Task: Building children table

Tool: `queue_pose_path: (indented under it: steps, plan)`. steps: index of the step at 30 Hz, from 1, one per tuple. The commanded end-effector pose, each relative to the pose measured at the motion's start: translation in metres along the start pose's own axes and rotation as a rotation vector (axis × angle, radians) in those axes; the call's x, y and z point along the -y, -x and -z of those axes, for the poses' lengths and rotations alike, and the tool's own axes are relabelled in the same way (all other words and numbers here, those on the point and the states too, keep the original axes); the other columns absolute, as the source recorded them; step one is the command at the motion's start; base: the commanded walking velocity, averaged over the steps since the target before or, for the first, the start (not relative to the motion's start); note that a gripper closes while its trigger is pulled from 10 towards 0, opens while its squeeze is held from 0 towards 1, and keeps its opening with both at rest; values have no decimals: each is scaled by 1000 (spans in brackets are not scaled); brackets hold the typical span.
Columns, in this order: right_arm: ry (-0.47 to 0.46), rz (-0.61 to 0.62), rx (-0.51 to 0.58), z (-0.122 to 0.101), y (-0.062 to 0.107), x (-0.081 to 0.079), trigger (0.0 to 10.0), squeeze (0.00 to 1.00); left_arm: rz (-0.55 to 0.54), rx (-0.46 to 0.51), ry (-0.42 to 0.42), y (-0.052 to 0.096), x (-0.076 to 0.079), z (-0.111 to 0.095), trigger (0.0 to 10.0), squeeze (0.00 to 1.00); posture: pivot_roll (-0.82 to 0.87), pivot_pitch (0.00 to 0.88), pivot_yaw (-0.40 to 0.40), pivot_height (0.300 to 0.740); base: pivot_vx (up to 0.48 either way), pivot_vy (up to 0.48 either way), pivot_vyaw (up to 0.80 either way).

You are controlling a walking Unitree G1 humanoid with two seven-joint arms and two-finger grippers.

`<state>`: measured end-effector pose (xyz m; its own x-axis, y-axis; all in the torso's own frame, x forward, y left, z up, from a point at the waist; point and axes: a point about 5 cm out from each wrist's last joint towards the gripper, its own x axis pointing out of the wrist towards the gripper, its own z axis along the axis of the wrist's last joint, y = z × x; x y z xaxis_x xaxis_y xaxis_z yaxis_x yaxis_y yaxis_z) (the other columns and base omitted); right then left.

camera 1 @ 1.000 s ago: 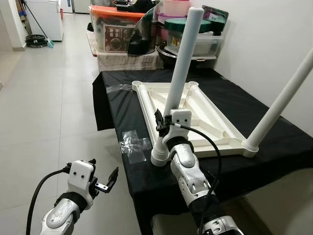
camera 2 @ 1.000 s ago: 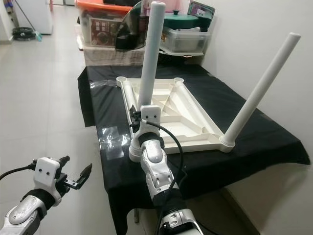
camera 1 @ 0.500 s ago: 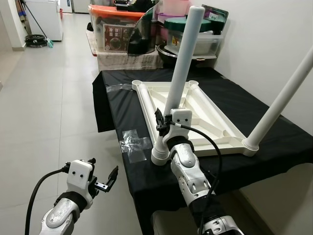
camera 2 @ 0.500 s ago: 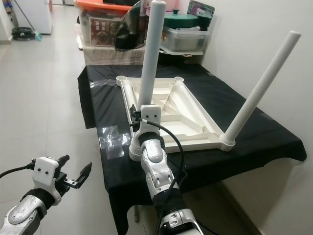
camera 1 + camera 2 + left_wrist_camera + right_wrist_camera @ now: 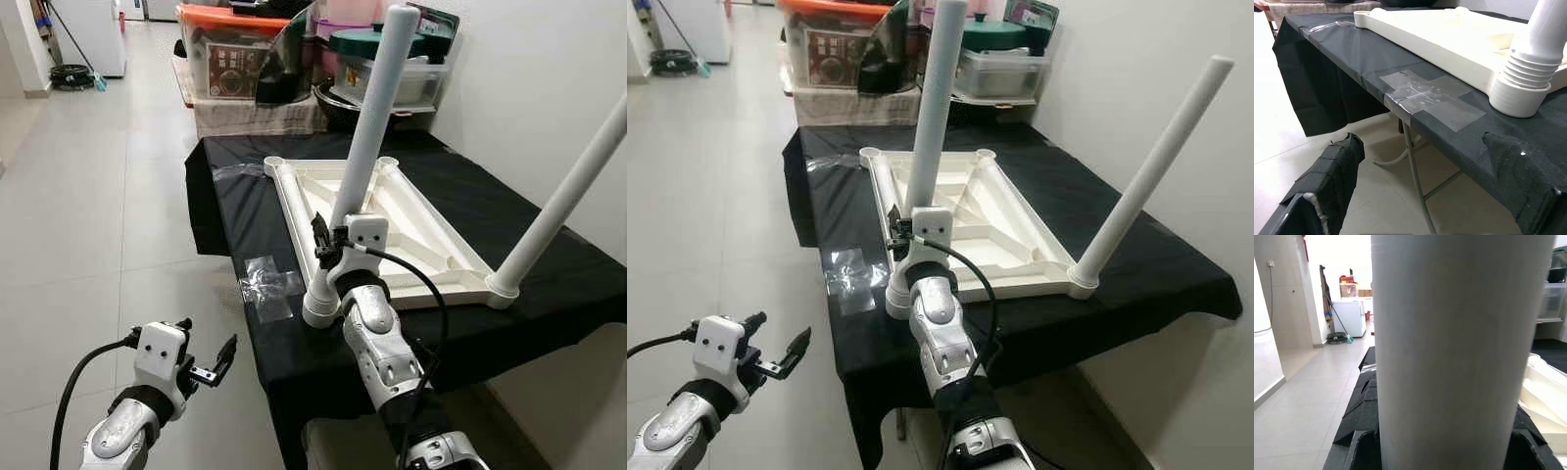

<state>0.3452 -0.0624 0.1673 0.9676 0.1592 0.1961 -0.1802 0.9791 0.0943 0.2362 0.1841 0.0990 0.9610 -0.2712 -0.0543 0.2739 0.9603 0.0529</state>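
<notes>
A white children's table top (image 5: 416, 240) lies upside down on a black-covered table (image 5: 245, 206). Two white legs stand up from its near corners. My right gripper (image 5: 331, 243) is shut on the lower part of the near-left leg (image 5: 374, 103), just above its ribbed socket (image 5: 1520, 93). In the right wrist view the leg (image 5: 1459, 352) sits between the black fingers (image 5: 1359, 418). The near-right leg (image 5: 563, 201) stands free. My left gripper (image 5: 211, 331) hangs open and holding nothing, over the floor at about table height, left of the table's near corner.
A patch of clear tape (image 5: 269, 289) is stuck at the table's left edge. Storage boxes and bins (image 5: 235, 59) are stacked behind the table. A white wall runs along the right. Tiled floor (image 5: 88, 215) stretches out to the left.
The head view has shifted slightly. The grippers, legs and table top stand as before.
</notes>
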Motion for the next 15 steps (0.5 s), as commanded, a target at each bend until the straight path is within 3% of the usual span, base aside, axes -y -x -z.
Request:
queue_pose_path:
  steps: [1,15]
  plan:
    - [-27,54,-166,34,12,7,10000,0,12,-7,2,-1,3,3,10000,0,92,0,-95,740,0,0,0]
    - [-3,36,-155,32,11,5,10000,0,11,-13,-1,0,3,5,10000,0,96,0,-100,740,0,0,0]
